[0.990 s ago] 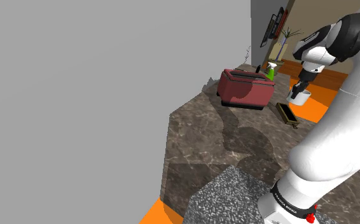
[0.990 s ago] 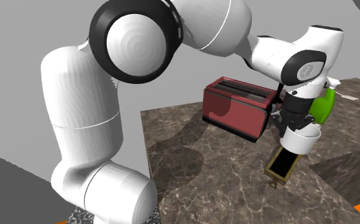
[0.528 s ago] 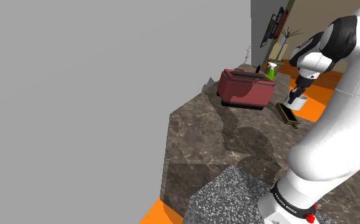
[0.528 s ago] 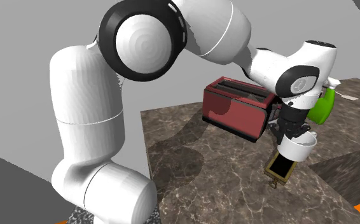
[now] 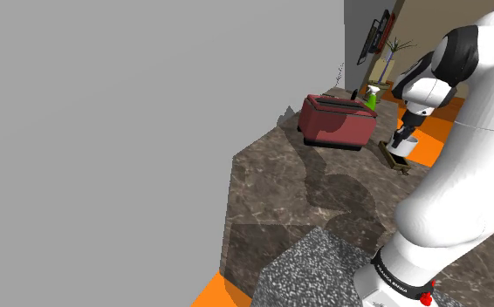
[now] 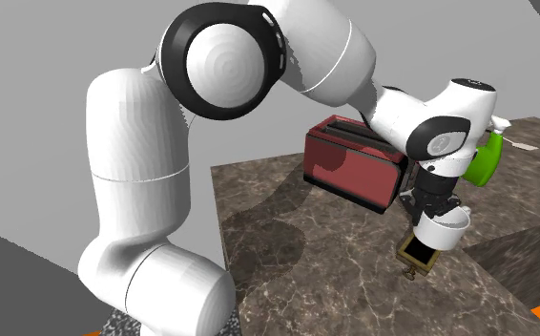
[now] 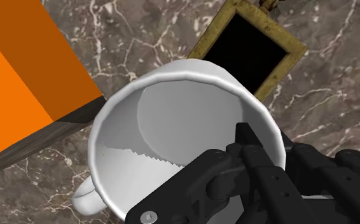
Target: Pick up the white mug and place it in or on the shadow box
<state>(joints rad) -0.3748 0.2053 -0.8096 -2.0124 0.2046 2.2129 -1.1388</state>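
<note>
Jaws clamped on the wall of the white mug, one finger inside and one outside, the gripper holding it over the gold-framed shadow box; it seems just clear of the frame. The box lies on the dark marble counter, near a red toaster

A plain grey wall rises beside the dark marble counter, above orange floor

Dark marble counter bearing a red toaster, a green spray bottle beside it and a gold-framed shadow box — white mug, clasped by the black gripper, hanging just over the box's far end.
</note>
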